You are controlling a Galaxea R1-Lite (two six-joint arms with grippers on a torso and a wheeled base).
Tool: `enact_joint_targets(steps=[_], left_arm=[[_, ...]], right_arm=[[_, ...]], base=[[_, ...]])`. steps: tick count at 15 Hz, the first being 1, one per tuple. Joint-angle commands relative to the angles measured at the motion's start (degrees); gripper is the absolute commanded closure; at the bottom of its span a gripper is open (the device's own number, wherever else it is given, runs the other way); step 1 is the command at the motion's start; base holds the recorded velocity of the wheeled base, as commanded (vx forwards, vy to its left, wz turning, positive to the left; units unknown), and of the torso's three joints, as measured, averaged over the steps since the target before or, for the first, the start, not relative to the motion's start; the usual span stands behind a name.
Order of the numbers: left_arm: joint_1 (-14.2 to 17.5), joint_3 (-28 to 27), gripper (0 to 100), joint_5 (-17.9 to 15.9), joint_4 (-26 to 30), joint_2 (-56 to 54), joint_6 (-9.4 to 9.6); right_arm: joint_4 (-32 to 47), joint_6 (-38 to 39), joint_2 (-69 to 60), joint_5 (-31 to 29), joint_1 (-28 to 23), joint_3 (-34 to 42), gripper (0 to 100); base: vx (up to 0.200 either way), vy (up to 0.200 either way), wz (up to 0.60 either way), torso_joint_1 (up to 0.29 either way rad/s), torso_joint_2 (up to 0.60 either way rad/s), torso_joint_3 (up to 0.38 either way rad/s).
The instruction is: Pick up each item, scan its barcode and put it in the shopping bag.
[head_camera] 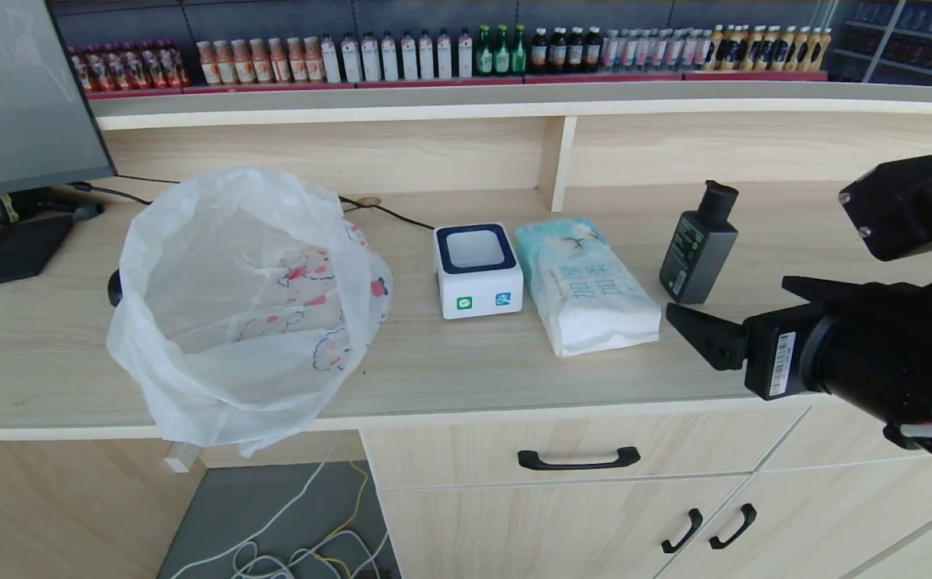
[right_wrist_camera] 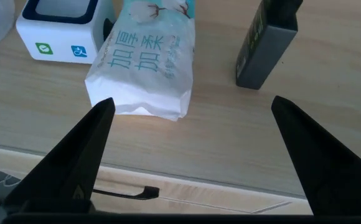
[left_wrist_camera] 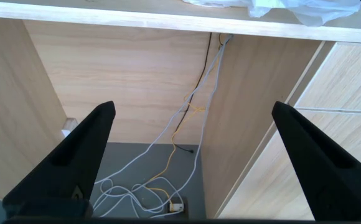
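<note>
Desk in the head view carries shopping bag, scanner, tissue pack and dark bottle. In the left wrist view we see the left end effector spread wide below the desk. In the right wrist view the right end effector, fingers apart, faces the tissue pack.

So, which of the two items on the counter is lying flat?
The white and blue tissue pack, next to the scanner box. The dark grey bottle beside it stands upright.
</note>
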Motion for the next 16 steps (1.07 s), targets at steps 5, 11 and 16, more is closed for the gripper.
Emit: enact_joint_targets(steps=[5, 11, 16], left_arm=[[-0.09, 0.0, 0, 0.0, 0.0, -0.02, -0.02], [0.0, 0.0, 0, 0.0, 0.0, -0.02, -0.02], [-0.09, 0.0, 0, 0.0, 0.0, -0.02, -0.02]], right_arm=[[-1.02, 4.44, 9.56, 1.02, -0.16, -8.58, 0], [-0.76, 7.69, 12.11, 2.69, -0.33, -10.86, 0], [3.81, 11.03, 12.9, 5.59, -0.69, -12.79, 0]], base=[[0.0, 0.0, 0.0, 0.0, 0.0, 0.0], [0.0, 0.0, 0.0, 0.0, 0.0, 0.0], [0.0, 0.0, 0.0, 0.0, 0.0, 0.0]])
